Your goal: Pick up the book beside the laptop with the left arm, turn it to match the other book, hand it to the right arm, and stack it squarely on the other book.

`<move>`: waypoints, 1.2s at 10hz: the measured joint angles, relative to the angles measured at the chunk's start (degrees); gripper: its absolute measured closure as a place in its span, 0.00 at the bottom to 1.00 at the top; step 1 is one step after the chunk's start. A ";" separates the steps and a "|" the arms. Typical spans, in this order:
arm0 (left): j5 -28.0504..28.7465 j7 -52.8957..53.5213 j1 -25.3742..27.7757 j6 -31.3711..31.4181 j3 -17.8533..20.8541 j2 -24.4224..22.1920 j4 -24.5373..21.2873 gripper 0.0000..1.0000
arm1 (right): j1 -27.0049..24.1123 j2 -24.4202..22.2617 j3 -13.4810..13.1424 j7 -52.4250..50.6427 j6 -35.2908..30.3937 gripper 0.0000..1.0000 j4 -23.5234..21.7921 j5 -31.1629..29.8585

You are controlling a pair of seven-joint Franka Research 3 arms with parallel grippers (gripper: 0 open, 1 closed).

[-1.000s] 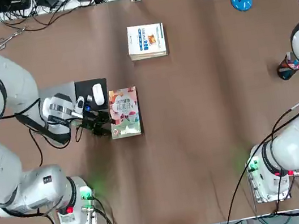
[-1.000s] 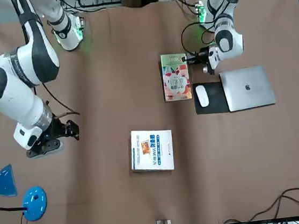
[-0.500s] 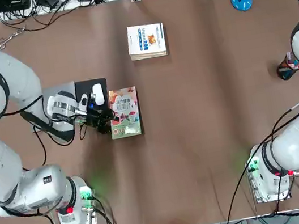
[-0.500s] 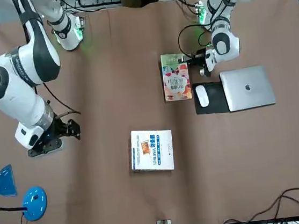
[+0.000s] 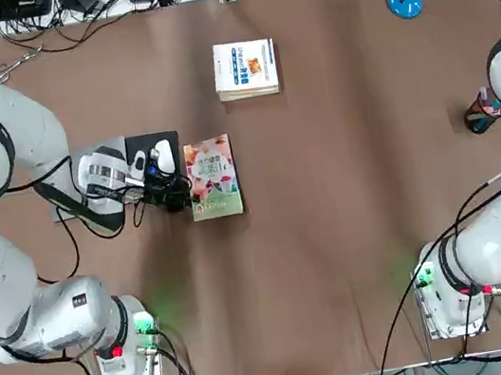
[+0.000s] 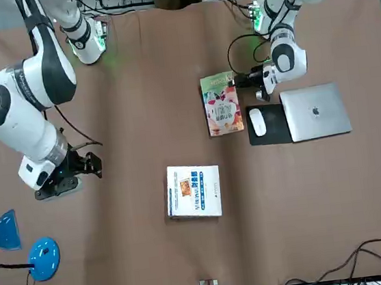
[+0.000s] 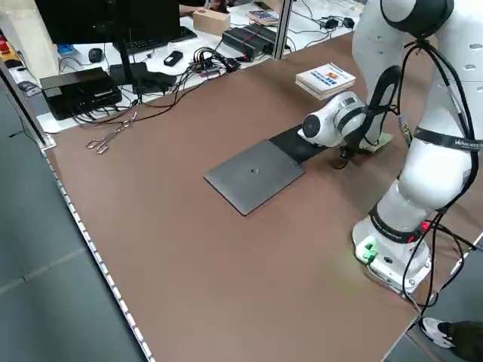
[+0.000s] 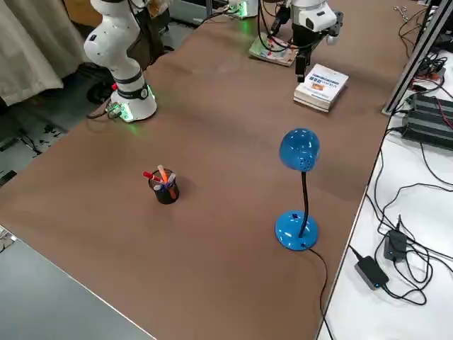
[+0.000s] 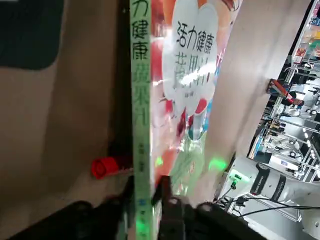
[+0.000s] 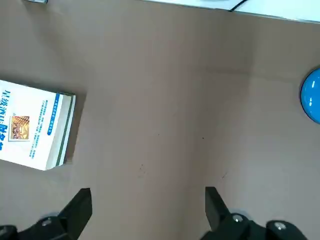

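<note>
The left gripper (image 5: 181,195) lies low over the table (image 5: 329,194), pointing level toward the robot's right, its fingers (image 9: 167,210) pinched on the spine edge of the book (image 5: 212,176). The book extends away from the fingertips, its cover facing up and slightly skewed; in the left wrist view the green spine runs straight out from between the two fingers. Just beside the gripper, on the side away from the robot, a white mouse (image 5: 164,156) rests on a black pad (image 5: 140,147), and the laptop (image 6: 315,112) lies beyond the pad, behind the gripper's wrist. The other book (image 5: 245,68) lies flat, well apart from the left gripper, farther from the robot and to its right. The right gripper (image 6: 62,174) hangs above bare table with its fingers (image 10: 80,206) spread wide; the other book is near it, a blue lamp (image 6: 23,247) on its far side.
</note>
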 joint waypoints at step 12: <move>18.24 -5.22 4.66 0.78 0.40 -15.83 15.93 0.85 | -0.06 -0.01 -0.20 -0.01 -0.08 0.00 0.77 -1.85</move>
